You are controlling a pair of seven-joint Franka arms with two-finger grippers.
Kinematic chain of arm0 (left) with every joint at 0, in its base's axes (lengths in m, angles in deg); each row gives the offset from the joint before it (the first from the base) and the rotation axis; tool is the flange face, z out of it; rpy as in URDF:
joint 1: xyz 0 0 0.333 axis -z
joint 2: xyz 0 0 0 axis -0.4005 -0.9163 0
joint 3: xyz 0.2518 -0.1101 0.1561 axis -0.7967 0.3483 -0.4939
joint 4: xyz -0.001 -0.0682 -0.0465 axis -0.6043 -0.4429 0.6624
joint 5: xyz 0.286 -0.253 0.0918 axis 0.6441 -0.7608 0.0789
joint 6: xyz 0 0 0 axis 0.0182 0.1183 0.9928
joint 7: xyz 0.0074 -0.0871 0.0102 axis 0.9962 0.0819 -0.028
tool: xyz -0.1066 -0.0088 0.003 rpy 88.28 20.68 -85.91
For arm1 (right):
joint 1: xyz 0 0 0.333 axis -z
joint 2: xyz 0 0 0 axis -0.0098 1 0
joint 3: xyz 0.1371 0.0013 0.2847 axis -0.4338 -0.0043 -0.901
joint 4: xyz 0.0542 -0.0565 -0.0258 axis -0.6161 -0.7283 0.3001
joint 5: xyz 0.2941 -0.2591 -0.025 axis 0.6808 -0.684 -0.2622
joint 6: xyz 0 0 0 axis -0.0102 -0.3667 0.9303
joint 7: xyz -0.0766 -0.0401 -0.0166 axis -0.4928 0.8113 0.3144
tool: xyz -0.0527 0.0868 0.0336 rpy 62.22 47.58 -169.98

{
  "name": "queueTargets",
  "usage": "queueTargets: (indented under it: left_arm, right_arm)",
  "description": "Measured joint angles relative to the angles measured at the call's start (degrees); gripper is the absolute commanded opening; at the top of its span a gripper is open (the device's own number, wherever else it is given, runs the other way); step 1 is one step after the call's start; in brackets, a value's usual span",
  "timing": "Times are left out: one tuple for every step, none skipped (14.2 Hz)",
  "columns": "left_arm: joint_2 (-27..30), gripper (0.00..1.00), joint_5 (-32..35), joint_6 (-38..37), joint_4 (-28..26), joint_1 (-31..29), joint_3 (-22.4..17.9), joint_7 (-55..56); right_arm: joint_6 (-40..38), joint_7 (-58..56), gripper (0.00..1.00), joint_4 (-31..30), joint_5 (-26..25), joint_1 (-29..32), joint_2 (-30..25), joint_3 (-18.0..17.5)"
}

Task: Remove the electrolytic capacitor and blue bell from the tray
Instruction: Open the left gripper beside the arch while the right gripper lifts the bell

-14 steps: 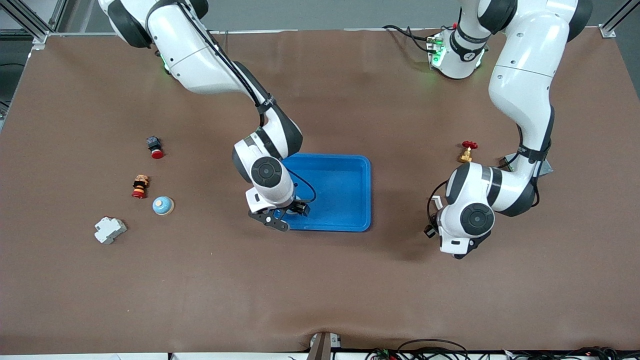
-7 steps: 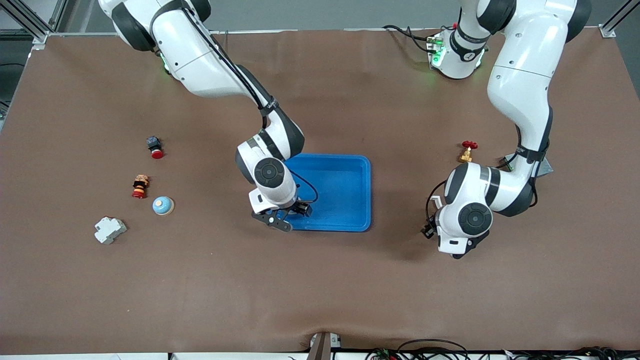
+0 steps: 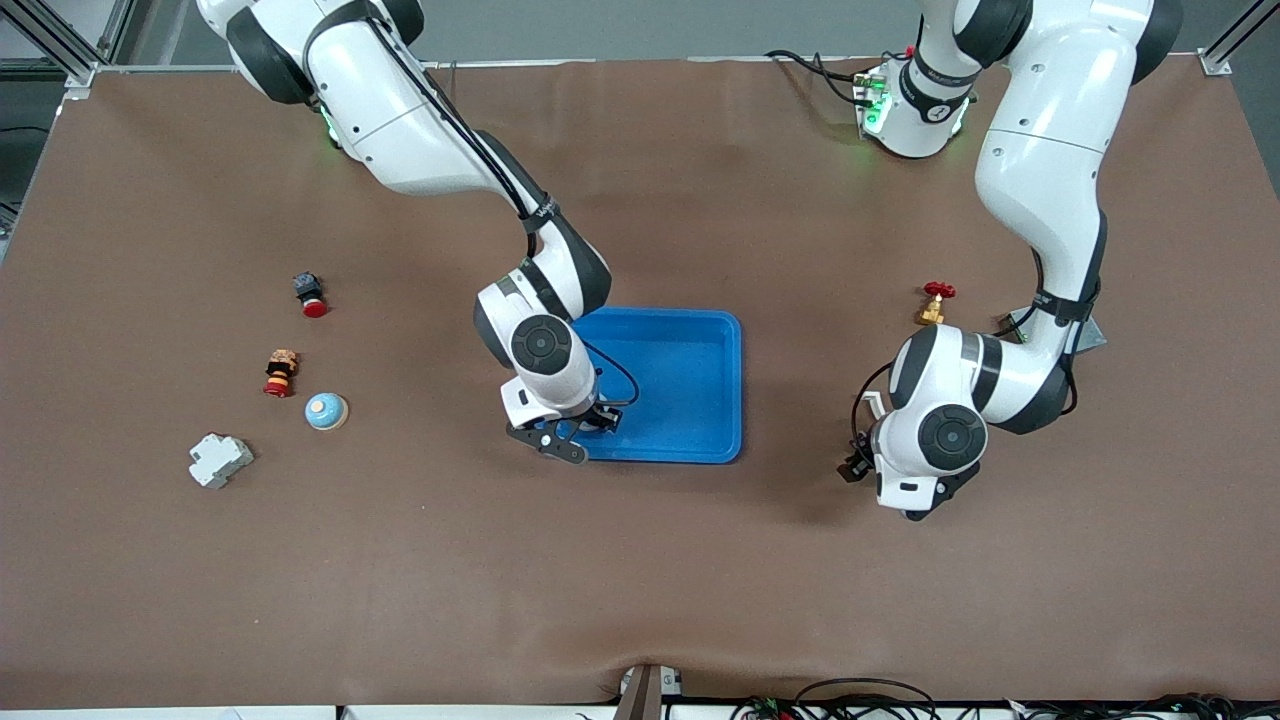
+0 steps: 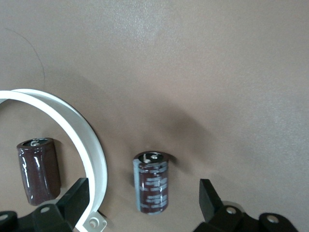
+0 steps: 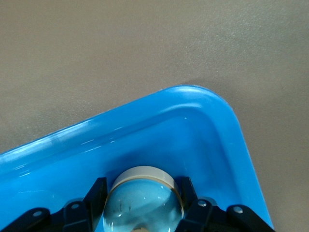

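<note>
Front view: right gripper [image 3: 575,432] hanging over the near corner of the shallow blue plastic tray [image 3: 700,385] toward the right arm's end, jaws clamping something there, wrist blocking the held item. Left gripper [image 3: 858,465] hovering low over the brown tabletop [image 3: 640,580] toward the left arm's end, well apart from the tray; finger state not readable from here. Small brass valve with red handwheel [image 3: 936,301] sitting farther from the camera than that gripper. Lying toward the right arm's end: red-capped black push button [image 3: 310,294], small stacked red-orange-black part [image 3: 281,372], light blue dome with tan top [image 3: 326,411], white plastic breaker block [image 3: 219,459] nearest the camera.

Left wrist view: dark brown cylindrical capacitor with black top [image 4: 151,182] lying on its side on the tabletop between the black fingertips [image 4: 210,199], jaws spread wide, not touching it. White ring [image 4: 84,140] curving at one side, second image of the capacitor showing inside it.

Right wrist view: jaws closing on a shiny domed blue bell with pale rim [image 5: 143,198], black fingers [image 5: 96,194] pressing both sides. Bell sitting inside the tray's rounded corner, just within the rim; touching the floor or not, cannot tell.
</note>
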Motion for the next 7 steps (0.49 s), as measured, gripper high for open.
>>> queueTargets:
  left_arm:
    - [0.0, 1.0, 0.0, 0.0, 0.1, 0.0, 0.0, 0.0]
    - [0.1, 1.0, 0.0, 0.1, 0.2, 0.0, 0.0, 0.0]
    - [0.4, 1.0, 0.0, 0.1, 0.4, -0.1, 0.0, 0.0]
    - [0.9, 1.0, 0.0, 0.1, 0.6, -0.1, -0.1, 0.0]
    - [1.6, 1.0, 0.2, 0.1, 0.7, -0.2, -0.1, -0.1]
    - [2.5, 1.0, 0.6, 0.1, 0.8, -0.3, -0.2, -0.3]
    - [3.8, 1.0, 1.0, 0.0, 0.8, -0.6, -0.2, -1.1]
  right_arm:
    - [0.0, 0.0, 0.0, 0.0, 0.0, 0.0, 0.0, 0.0]
    - [0.0, 0.0, 0.0, 0.1, 0.0, 0.0, 0.0, 0.0]
    - [-0.1, 0.0, 0.0, 0.3, 0.0, 0.0, 0.0, 0.0]
    - [-0.6, 0.0, 0.0, 0.7, 0.0, 0.0, 0.0, 0.0]
    - [-2.2, 0.0, 0.0, 1.2, 0.0, 0.0, 0.0, 0.0]
    - [-4.3, 0.0, 0.0, 2.0, 0.0, 0.0, -0.1, 0.0]
    - [-6.7, -0.2, 0.0, 3.0, 0.0, 0.0, -0.2, 0.1]
